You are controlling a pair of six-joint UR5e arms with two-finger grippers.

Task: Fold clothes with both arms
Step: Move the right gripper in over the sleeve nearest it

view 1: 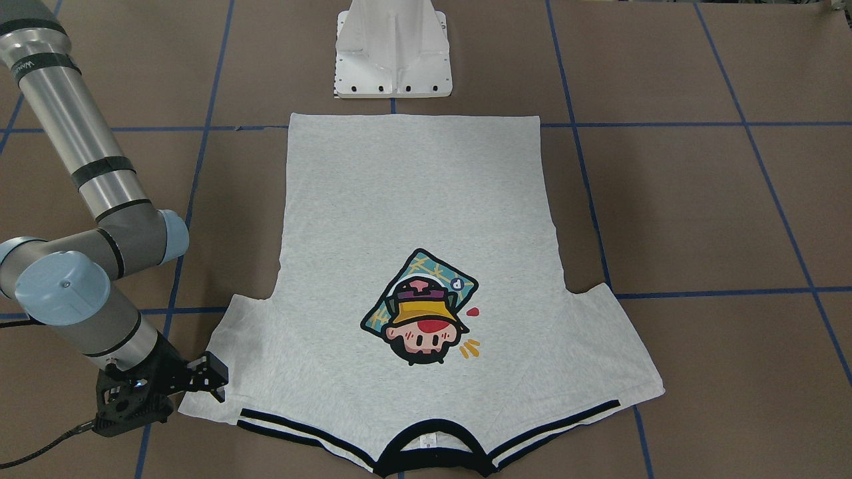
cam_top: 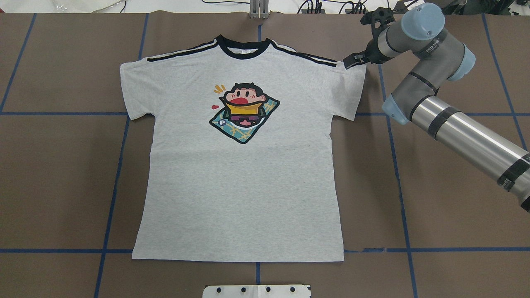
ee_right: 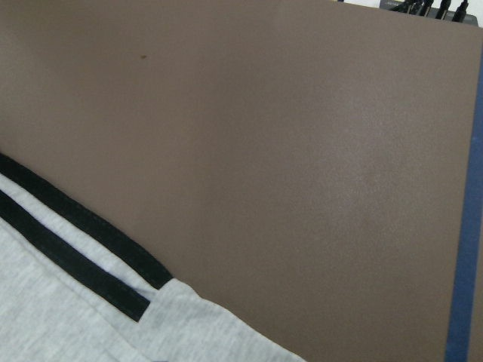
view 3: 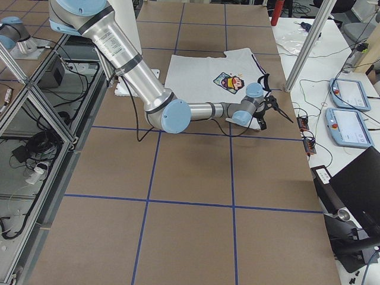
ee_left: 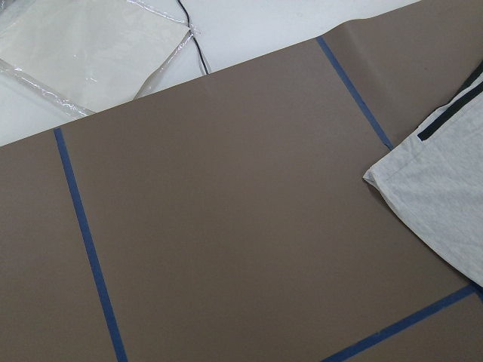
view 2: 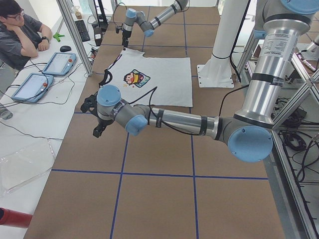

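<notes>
Black right gripper (cam_top: 352,62) at corner of flat, black-striped heather-grey T-shirt (cam_top: 244,186)

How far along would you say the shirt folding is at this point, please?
Nothing looks folded yet: the light heather-grey T-shirt with the cartoon print lies flat, print up, both sleeves spread. Under way: the right arm's black two-finger hand sits at one sleeve's outer corner; grip unclear. The left arm's black hand hangs clear of the shirt. All folds are left to do.

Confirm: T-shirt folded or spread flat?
Spread flat. The T-shirt lies print-up on the table, both sleeves out to the sides, hem straight, no part doubled over.
</notes>
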